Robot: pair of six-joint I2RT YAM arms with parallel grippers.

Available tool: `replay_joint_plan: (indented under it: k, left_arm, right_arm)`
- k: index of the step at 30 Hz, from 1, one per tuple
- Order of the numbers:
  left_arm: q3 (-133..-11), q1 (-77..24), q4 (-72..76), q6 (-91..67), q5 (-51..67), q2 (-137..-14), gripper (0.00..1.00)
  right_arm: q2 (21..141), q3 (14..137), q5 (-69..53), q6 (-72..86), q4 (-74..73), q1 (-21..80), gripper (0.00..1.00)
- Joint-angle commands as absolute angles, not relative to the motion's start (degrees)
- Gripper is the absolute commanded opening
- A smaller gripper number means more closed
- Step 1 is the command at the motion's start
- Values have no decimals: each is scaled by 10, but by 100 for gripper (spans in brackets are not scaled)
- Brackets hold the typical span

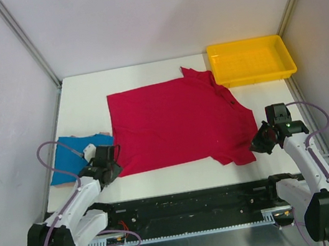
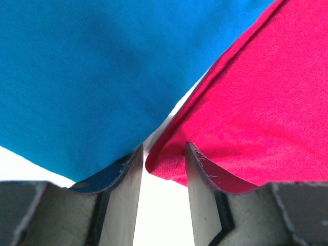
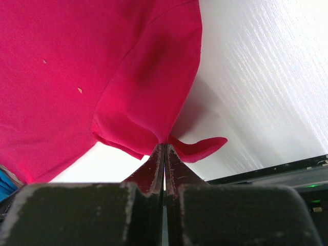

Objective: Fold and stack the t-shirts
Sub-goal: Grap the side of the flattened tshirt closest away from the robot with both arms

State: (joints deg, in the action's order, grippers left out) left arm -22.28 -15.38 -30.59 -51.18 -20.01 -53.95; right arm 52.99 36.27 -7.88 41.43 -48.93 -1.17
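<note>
Sleeve of red shirt (image 1: pixel 177 121) clamped in right gripper (image 3: pixel 165 147); left gripper (image 2: pixel 164 148) apart at edge of blue shirt (image 2: pixel 92 77).

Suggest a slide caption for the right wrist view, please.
Right claw shut on an edge of the red t-shirt, pinching it just above the white table.

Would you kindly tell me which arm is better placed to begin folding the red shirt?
Probably the right: the right tool is shut on the near sleeve of the red shirt, while the left tool stands open at its hem, gripping nothing, beside the blue shirt.
</note>
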Motion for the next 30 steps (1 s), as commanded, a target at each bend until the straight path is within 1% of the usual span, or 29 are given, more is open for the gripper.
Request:
replay_joint_plan:
  k: [1,4,8,12,17,25,30]
  left_arm:
    - [-232,-156,-302,-518,-219,-543,44]
    - [-231,-156,-302,-517,-217,-530,43]
    - [-232,-156,-304,-515,-215,-509,37]
    - [-234,-156,-307,-512,-214,-496,34]
    - [-236,-156,-306,-508,-210,-503,30]
    - [-227,-157,-307,-508,-210,-502,29]
    - [-223,-156,-306,-511,-209,-506,23]
  right_arm:
    - [530,377,-79,416,-478,-8,0]
    - [529,374,-79,417,-476,-7,0]
    - [529,372,-79,418,-475,-6,0]
    - [529,371,-79,418,-475,-5,0]
    - [527,369,-79,419,-474,-4,0]
    - [528,368,-80,420,-471,-3,0]
    - [529,366,-80,420,-471,-3,0]
